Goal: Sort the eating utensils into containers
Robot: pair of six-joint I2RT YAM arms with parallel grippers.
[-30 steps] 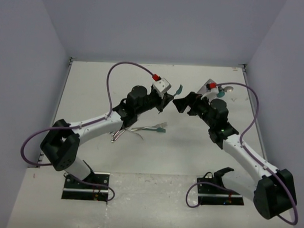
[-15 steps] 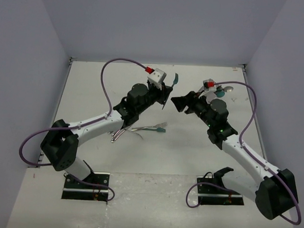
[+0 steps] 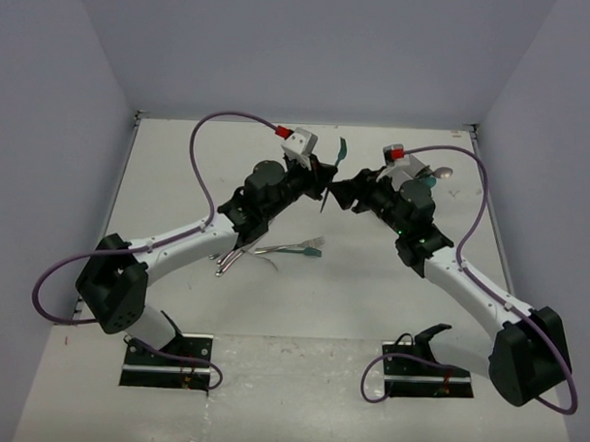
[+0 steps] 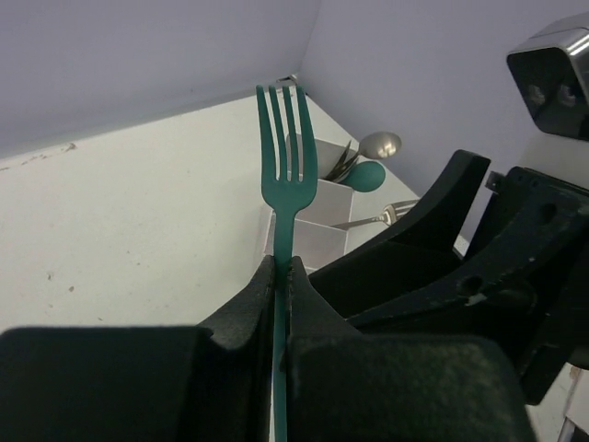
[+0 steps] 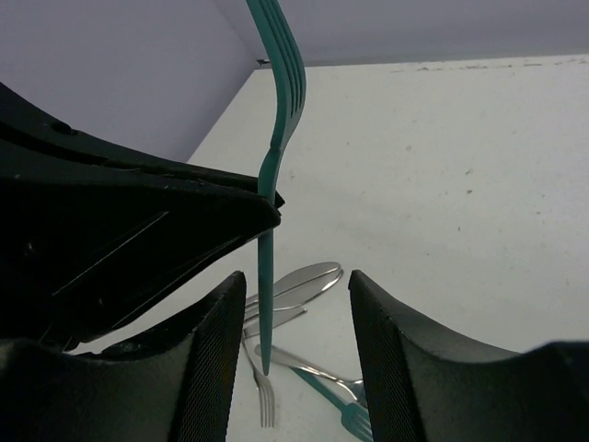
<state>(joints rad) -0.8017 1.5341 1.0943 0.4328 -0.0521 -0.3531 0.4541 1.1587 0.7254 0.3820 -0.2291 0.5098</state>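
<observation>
My left gripper is shut on the handle of a teal fork, holding it upright above the table with the tines up. In the top view this fork stands between the two wrists. My right gripper is open, and the fork's lower handle hangs in the gap, close to its left finger without touching it. Several silver and teal eating utensils lie in a loose pile below. The white containers hold a silver spoon, a teal spoon and a silver fork.
The right arm covers most of the containers in the top view; only a silver and a teal spoon bowl show past it. White walls close the table at the back and sides. Purple cables loop over both arms.
The left gripper raised the teal fork. The right gripper moved left to it, and its jaws narrowed around the handle.
</observation>
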